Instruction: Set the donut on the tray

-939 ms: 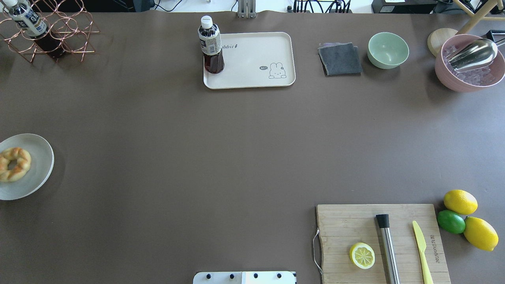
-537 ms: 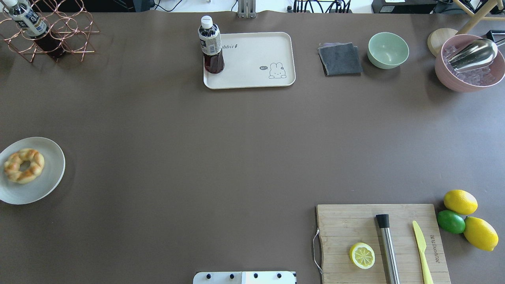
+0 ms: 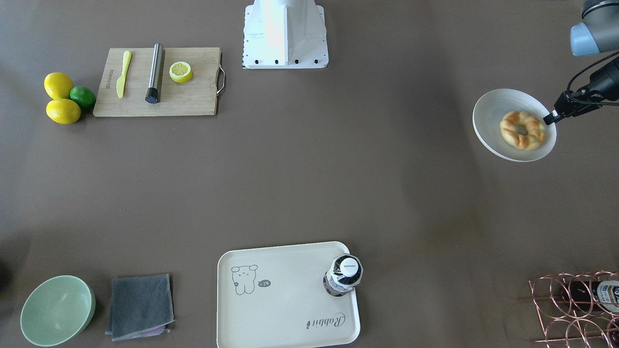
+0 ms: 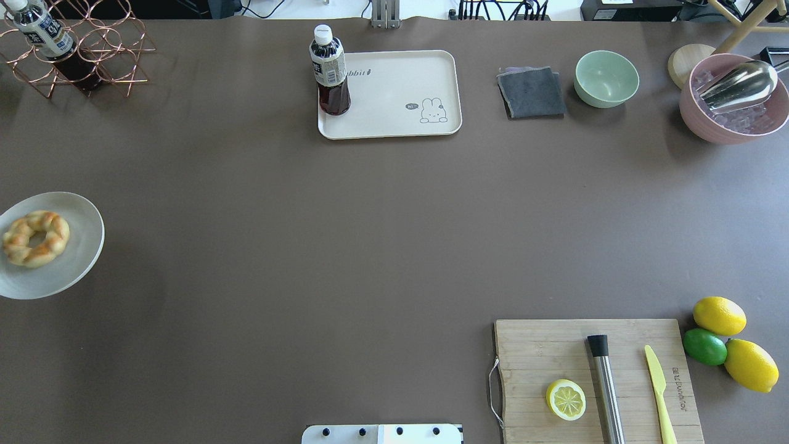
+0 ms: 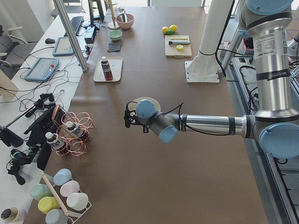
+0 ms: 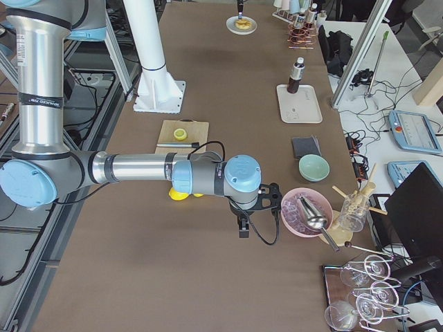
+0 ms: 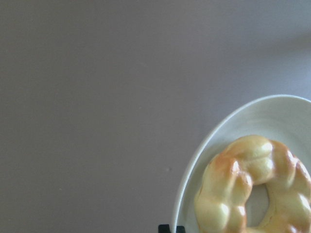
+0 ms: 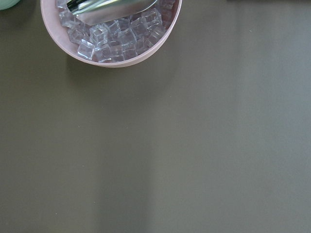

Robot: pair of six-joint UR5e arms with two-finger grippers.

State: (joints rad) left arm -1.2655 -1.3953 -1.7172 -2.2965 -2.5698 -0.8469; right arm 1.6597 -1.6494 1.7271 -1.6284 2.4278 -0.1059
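Observation:
The donut (image 3: pixel 510 126) lies on a round white plate (image 3: pixel 493 111) at the table's left end. It also shows in the overhead view (image 4: pixel 18 242) and the left wrist view (image 7: pixel 228 194). My left gripper (image 3: pixel 550 118) is shut on the plate's rim (image 7: pixel 233 126), and the plate casts a shadow on the table. The cream tray (image 4: pixel 400 92) with the rabbit drawing sits at the far middle (image 3: pixel 290 299). A bottle (image 4: pixel 330 71) stands on the tray's left corner. My right gripper (image 6: pixel 242 228) hangs near the pink bowl; I cannot tell whether it is open or shut.
A copper wire rack (image 4: pixel 80 49) with a bottle stands at the far left. A grey cloth (image 4: pixel 531 92), a green bowl (image 4: pixel 606 78) and a pink ice bowl (image 4: pixel 733 105) line the far right. A cutting board (image 4: pixel 542 357) with a lemon half is at the near right.
The plate with the donut has moved right, into the table, then toward the far side, held by my left gripper. Nothing else has moved.

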